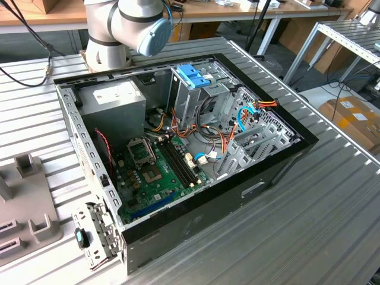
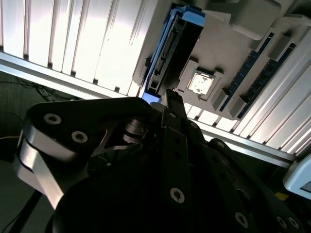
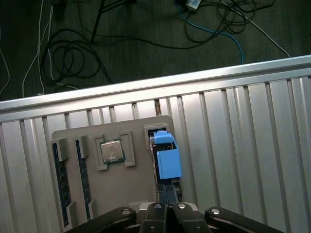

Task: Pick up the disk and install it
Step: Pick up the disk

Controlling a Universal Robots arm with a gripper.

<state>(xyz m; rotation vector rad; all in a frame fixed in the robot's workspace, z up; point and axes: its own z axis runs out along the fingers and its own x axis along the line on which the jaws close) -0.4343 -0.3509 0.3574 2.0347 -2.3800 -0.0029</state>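
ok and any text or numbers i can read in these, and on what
No text can be read in these views.
Power supply sticker: print too small to read.
Chip in the tray: markings blurred.
Cardboard box label: too small to read.

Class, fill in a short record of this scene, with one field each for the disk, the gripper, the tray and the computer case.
disk: stands on edge in a slot of the grey tray, in its light-blue carrier; not yet in the case
gripper: above the tray, nearest the disk; contact cannot be judged
grey tray: lies on the ribbed table; also holds a processor chip and memory modules
computer case: open, on the table; blue bracket on top of its drive cage
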